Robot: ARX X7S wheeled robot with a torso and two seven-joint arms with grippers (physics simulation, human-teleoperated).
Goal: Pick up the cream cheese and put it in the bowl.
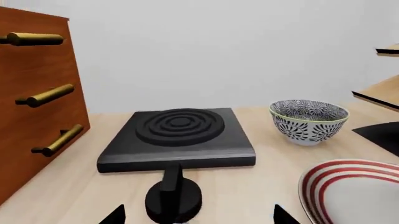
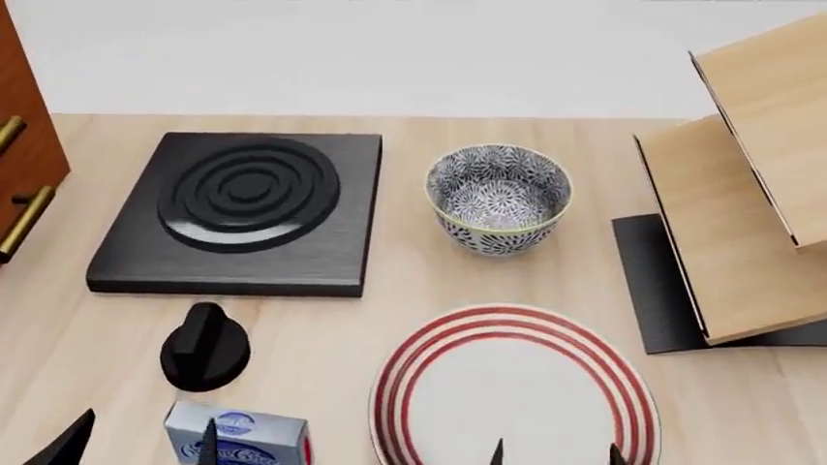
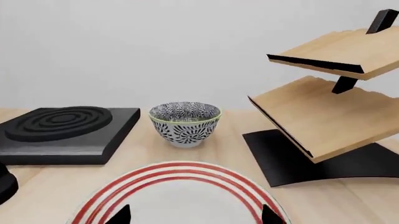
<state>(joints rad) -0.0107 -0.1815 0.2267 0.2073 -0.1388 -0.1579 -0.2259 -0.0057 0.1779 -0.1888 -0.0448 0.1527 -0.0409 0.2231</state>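
Both grippers' jaws were spread wide and held nothing: the left gripper (image 2: pixel 142 441) was near the cream cheese (image 2: pixel 239 435) at the head view's 7 o'clock, the right gripper (image 2: pixel 556 453) hovered low over the red-ringed plate (image 2: pixel 427 368). The silver-grey box with its blue oval label lay flat on the bench (image 2: pixel 387 310). The black-and-white floral bowl (image 2: pixel 499 199) stood at 12 o'clock from the plate.

One bowl (image 2: pixel 499 199), one plate (image 2: pixel 514 395), one cream cheese box (image 2: pixel 238 435), one knob (image 2: pixel 204 347).
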